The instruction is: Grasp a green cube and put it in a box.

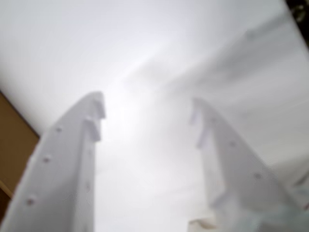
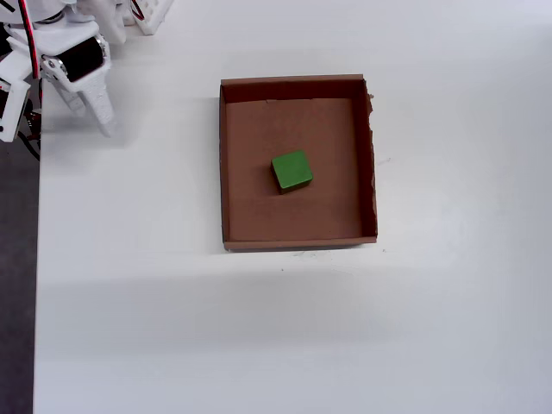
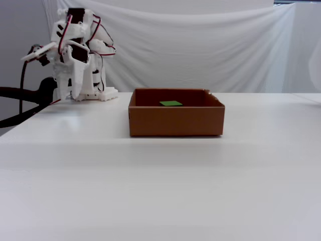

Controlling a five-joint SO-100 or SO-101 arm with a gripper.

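Cardboard box [image 2: 297, 238] sits near the middle of a white table [image 2: 172, 328] in the overhead view — a shallow brown tray with low walls and a ragged right edge. The green cube [image 2: 291, 170] lies inside it on the floor of the tray, roughly central, slightly turned and not touching any wall. From the fixed view, only the cube's top face [image 3: 171, 103] shows above the near wall of the box [image 3: 175, 120].

White robot arm [image 3: 75, 55] stands folded at the far left of the table in the fixed view, with red and black wires looping over it, well apart from the box. In the overhead view its gripper [image 2: 93, 110] is at the top left corner, close to the table's left edge.

The wrist view is blurred, yet two white fingers [image 1: 72, 159] plainly stand apart with bare table between them — the gripper [image 1: 147, 113] is spread and holds nothing. A brown sliver of the box [image 1: 14, 145] shows at the left edge of that view.
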